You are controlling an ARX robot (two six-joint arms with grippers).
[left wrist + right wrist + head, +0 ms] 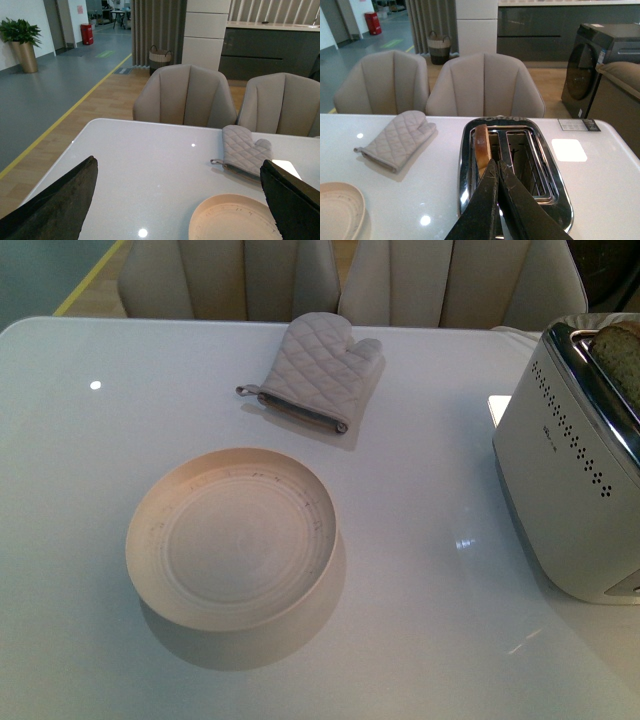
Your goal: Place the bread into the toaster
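The white toaster (570, 470) with a chrome slotted top stands at the table's right edge. The bread (622, 358) stands upright in one of its slots, its brown crust poking above the chrome. In the right wrist view the bread (481, 145) fills the slot nearer the oven mitt, and my right gripper (496, 165) is held level in the air, short of the toaster (550, 195) and well above its height, shut with nothing between its fingers. My left gripper (180, 172) is open above the table, its dark fingers (65, 200) spread wide. Neither arm shows in the front view.
An empty beige plate (232, 540) sits in the middle of the white table (100, 460). A grey quilted oven mitt (315, 370) lies behind it. Two beige chairs (230, 275) stand at the far edge. A small card (579, 125) lies beyond the toaster.
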